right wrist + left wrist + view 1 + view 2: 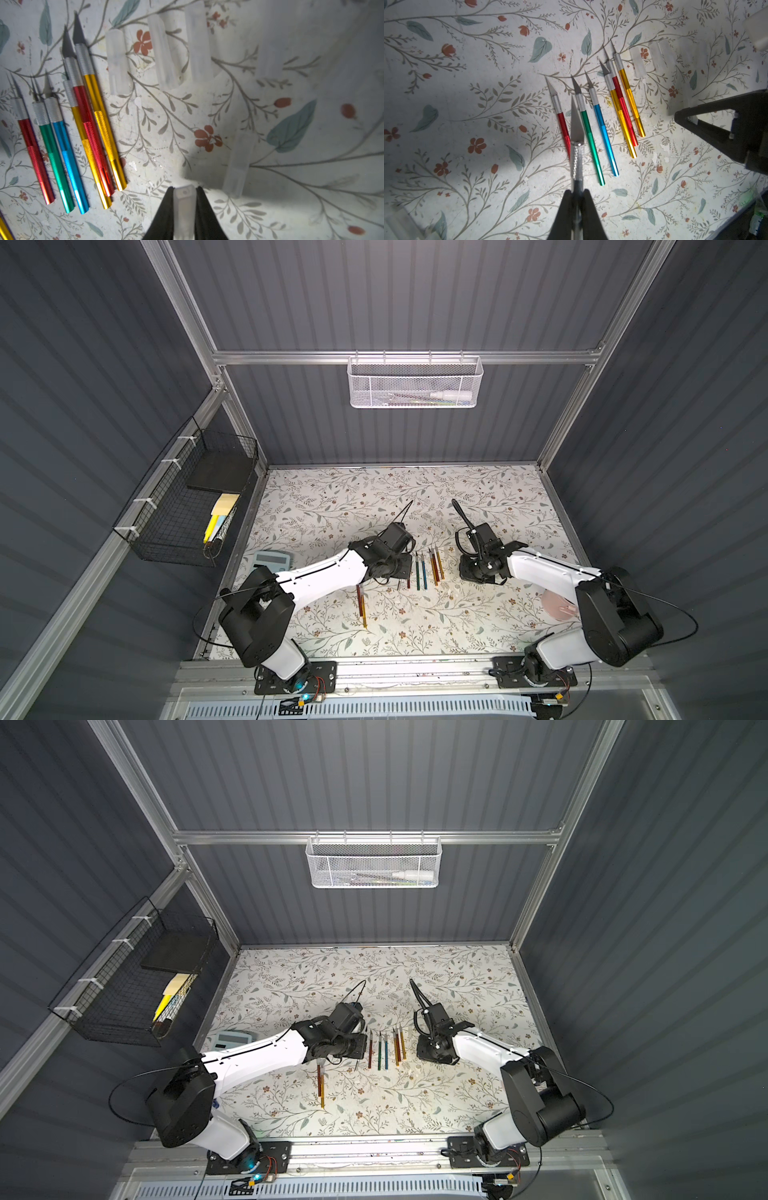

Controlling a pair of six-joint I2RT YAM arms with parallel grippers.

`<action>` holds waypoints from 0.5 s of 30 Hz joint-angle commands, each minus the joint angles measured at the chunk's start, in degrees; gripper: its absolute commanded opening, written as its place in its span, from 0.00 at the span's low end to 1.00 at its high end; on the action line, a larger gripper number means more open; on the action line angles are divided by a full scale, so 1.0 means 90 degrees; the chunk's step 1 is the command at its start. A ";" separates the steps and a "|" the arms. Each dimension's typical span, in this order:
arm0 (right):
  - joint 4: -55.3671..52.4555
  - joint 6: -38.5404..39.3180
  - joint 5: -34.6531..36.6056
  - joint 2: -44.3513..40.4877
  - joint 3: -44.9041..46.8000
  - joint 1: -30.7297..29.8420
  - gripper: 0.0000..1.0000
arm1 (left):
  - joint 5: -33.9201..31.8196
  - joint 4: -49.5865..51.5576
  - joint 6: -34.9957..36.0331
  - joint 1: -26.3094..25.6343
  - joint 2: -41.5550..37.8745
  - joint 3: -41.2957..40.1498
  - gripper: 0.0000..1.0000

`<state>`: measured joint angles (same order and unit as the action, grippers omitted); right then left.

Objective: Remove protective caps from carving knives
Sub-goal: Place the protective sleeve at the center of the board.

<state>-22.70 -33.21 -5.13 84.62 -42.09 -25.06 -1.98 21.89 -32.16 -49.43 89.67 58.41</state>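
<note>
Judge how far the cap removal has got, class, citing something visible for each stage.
Done: six carving knives lie in a row with bare blades, loose caps beside them. In hand: the left jaws are shut on a silver knife, blade bare; the right jaws grip a clear cap. Left: two knives lie apart, nearer the robot; whether capped is too small to tell.

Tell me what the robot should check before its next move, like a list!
1. Left gripper shut on the silver knife: ok.
2. Silver knife's blade bare, cap off: ok.
3. Right gripper has the clear cap between its fingers: ok.
4. Bare table near the loose caps for setting it down: ok.
5. Six laid-down knives all uncapped: ok.
6. Two separate knives uncapped: cannot tell.
</note>
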 commanded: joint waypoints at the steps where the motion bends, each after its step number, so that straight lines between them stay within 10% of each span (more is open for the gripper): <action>1: -0.0056 -0.0040 0.0177 0.0097 -0.0158 -0.0034 0.22 | -0.0063 0.0131 -0.0098 0.0039 -0.0021 -0.0095 0.00; 15: -0.0170 0.0005 0.0240 -0.0146 -0.0207 -0.0069 0.27 | -0.0150 0.0171 -0.0078 0.0056 0.0089 -0.0077 0.00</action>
<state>-22.85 -33.41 -3.70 85.32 -42.48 -25.30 -2.24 22.11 -32.16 -49.39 89.76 58.39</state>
